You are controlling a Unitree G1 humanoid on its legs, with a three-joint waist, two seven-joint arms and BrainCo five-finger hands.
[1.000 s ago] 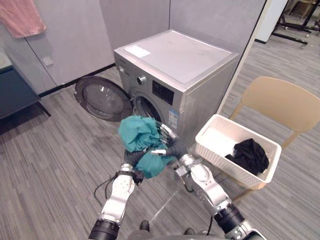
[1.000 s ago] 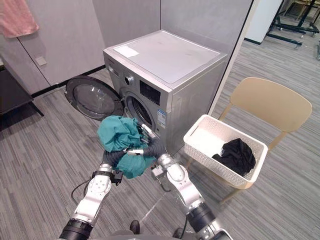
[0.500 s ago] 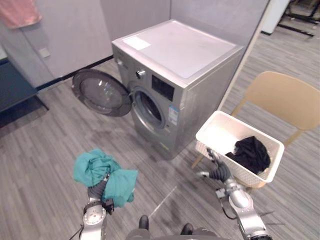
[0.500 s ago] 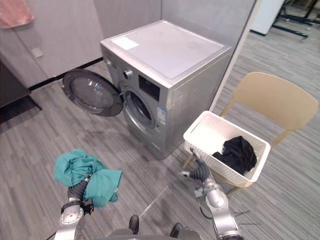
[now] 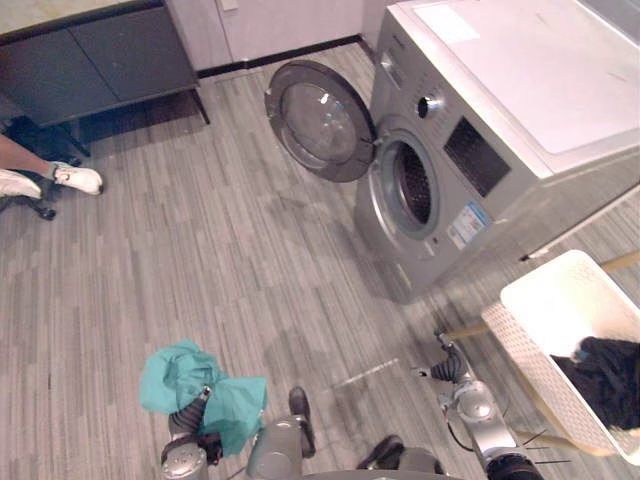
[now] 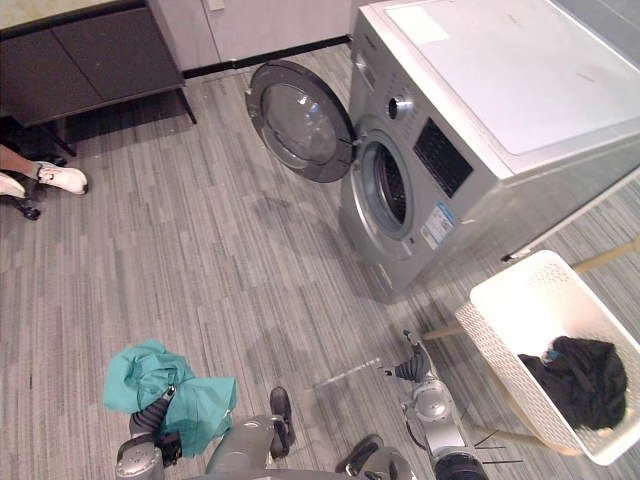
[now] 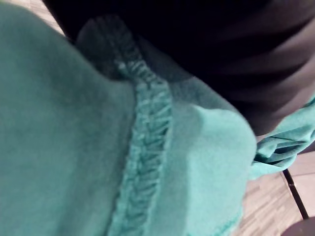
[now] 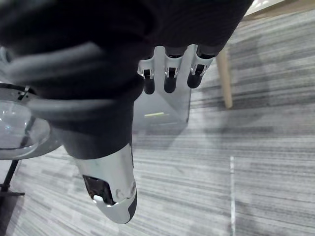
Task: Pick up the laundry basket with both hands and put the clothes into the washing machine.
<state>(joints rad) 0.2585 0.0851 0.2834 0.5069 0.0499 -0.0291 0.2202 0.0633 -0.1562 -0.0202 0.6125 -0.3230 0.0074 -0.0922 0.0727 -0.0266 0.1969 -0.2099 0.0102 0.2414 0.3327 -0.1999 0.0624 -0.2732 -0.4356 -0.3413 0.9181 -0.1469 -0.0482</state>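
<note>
**A:** Where is your laundry right now?

**B:** Your left hand is low over the grey floor, wrapped in a bunched teal garment. The cloth covers the hand, and the hand is holding it. It is well apart from the washing machine.

**A:** And the basket?

**B:** The white laundry basket sits at the machine's right side, raised off the floor on tan legs. A black garment lies in its far end. Neither of your hands touches it.

**A:** What about your right hand?

**B:** Your right hand is near the basket's front wall but apart from it. Its fingers are loose, side by side, and hold nothing.

**A:** Is the machine ready?

**B:** Its round door is swung wide to the left and the drum opening is bare. A person's white shoe shows near the dark cabinet.
</note>
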